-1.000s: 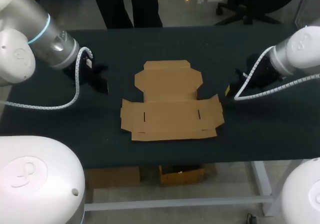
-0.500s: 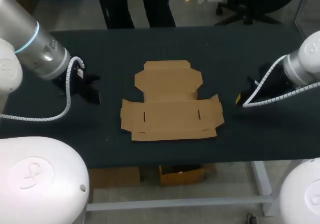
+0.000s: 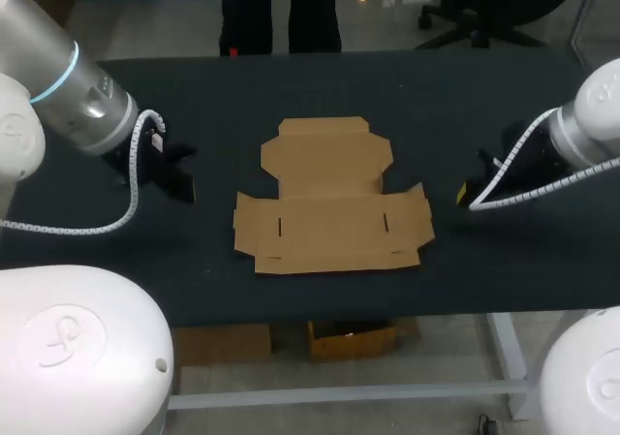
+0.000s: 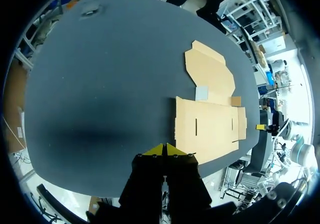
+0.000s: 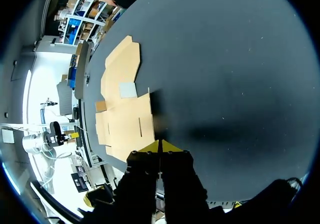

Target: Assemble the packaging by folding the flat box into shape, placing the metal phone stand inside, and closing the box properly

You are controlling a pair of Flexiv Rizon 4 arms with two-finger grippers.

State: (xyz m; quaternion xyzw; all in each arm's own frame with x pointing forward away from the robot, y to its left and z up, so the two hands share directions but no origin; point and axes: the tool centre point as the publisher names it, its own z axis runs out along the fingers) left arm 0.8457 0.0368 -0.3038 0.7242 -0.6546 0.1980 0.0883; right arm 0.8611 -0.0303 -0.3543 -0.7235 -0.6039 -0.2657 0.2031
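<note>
The flat brown cardboard box (image 3: pixel 329 202) lies unfolded at the middle of the black table (image 3: pixel 436 96), its lid panel toward the far side. In both wrist views a small grey square (image 4: pixel 201 93) (image 5: pixel 127 90) sits where lid and base meet; I cannot tell what it is. No metal phone stand is plainly recognisable. My left gripper (image 3: pixel 184 189) hangs low over the table left of the box, its yellow tips (image 4: pixel 164 149) shut on nothing. To the right of the box my right gripper (image 3: pixel 463 195) is likewise shut and empty (image 5: pixel 159 146). Both are apart from the cardboard.
Bare black tabletop surrounds the box on all sides. The table's front edge (image 3: pixel 339 304) runs just below the box's near flaps.
Over the last second both arms drew outward from the box, the left one to the left, the right one to the right. The box has not moved.
</note>
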